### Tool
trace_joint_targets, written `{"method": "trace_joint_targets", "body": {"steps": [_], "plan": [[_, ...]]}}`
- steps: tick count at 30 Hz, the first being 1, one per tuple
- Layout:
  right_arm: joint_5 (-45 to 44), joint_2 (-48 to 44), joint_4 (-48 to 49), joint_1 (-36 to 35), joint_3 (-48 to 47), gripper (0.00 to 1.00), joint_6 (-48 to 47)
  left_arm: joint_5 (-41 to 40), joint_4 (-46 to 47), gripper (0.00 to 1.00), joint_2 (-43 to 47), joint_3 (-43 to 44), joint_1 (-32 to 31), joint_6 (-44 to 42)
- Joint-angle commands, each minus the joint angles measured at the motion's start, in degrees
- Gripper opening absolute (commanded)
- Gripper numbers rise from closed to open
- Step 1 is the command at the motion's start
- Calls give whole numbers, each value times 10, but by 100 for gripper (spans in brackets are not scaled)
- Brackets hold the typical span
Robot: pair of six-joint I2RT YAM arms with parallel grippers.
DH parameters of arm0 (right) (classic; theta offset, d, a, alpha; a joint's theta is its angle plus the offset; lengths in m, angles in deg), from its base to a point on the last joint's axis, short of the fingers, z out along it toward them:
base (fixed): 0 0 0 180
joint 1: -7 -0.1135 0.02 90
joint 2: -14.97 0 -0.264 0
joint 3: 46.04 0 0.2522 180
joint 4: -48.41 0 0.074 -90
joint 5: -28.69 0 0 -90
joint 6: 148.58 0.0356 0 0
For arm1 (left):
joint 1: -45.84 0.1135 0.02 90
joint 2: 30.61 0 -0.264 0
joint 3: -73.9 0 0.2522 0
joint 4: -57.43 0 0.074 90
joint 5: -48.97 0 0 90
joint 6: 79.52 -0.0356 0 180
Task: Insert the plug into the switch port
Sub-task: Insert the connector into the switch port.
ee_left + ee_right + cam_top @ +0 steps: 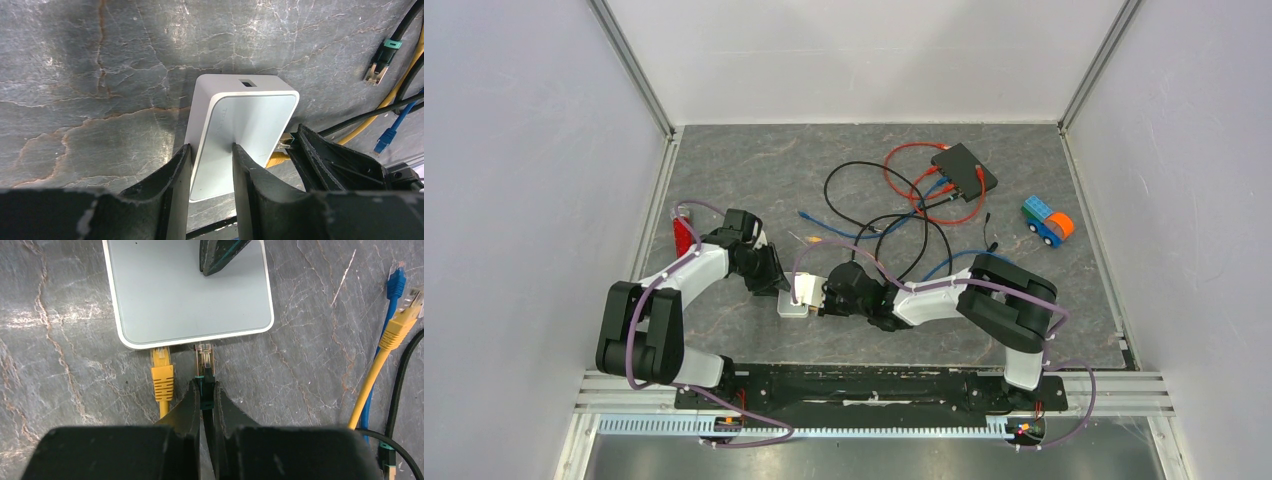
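A white switch lies flat on the grey table. My left gripper is closed on its near-left edge, with one finger against the switch's side wall and the other on its top face. That top finger also shows in the right wrist view, resting on the switch. My right gripper is shut on the teal boot of a black-cabled plug. The plug's clear tip is at the switch's port edge. In the top view my right gripper is right beside the switch.
A yellow plug sits in the port to the left of mine. Loose yellow and blue plugs lie to the right. A black switch with red cables, a toy truck and a red object are on the table.
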Motion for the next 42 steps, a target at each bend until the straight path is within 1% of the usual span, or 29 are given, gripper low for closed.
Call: {"method": "trace_joint_targets", "body": {"steps": [1,11,15,19,26,30,34,42], "plan": [[15,10,-23,-5,-17,0,-13,73,38,39,-9,-6,-9,28],[15,17,-56,-6,-29,0,-32,78,41,38,-12,-5,-9,29],[15,20,-64,-6,-35,0,-31,79,41,38,-11,-6,-9,28],[-3,27,-92,-6,-53,0,-26,79,39,38,-10,-7,-9,28],[-1,24,-116,-6,-61,0,-28,88,41,37,-9,-8,-9,31],[23,11,-66,-6,-35,0,-28,101,53,37,-7,-15,-9,37],[28,13,-22,-5,-22,0,-28,126,71,37,-14,-24,-9,44],[33,33,-24,-4,-65,0,-26,165,102,35,-20,-36,-9,56]]}}
